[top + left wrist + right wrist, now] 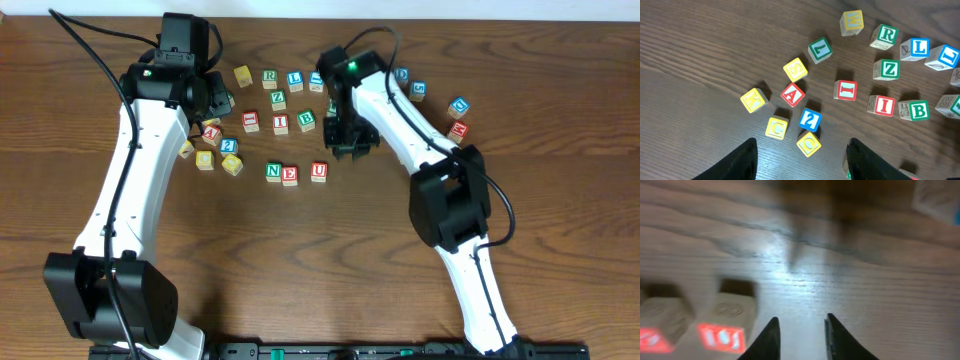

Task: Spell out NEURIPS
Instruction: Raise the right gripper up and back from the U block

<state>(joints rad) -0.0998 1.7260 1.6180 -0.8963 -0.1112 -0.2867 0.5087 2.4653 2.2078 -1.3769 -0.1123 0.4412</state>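
Wood judged light, stiff, not fragile; best pinched across flat opposite sides. N (273, 171), E (290, 175), U (319, 171) rowed on table (560, 300), R (269, 77) farther back. Left pincer (802, 150) spread, empty; right pincer (801, 322) narrowly apart, nothing between.

The table (300, 260) is dark brown wood with a fine, clear grain. Its finish is smooth and half-glossy; in the right wrist view it gives back a pale patch of light. The U cube (319, 171) and the R cube (885, 36) are pale wood, matt, with painted coloured borders and letters. The arms (130, 190) have white plastic shells, smooth and rather glossy, with black matt joints. The fingers (742, 160) look like black matt plastic. The cable (95, 32) has a smooth black cover.
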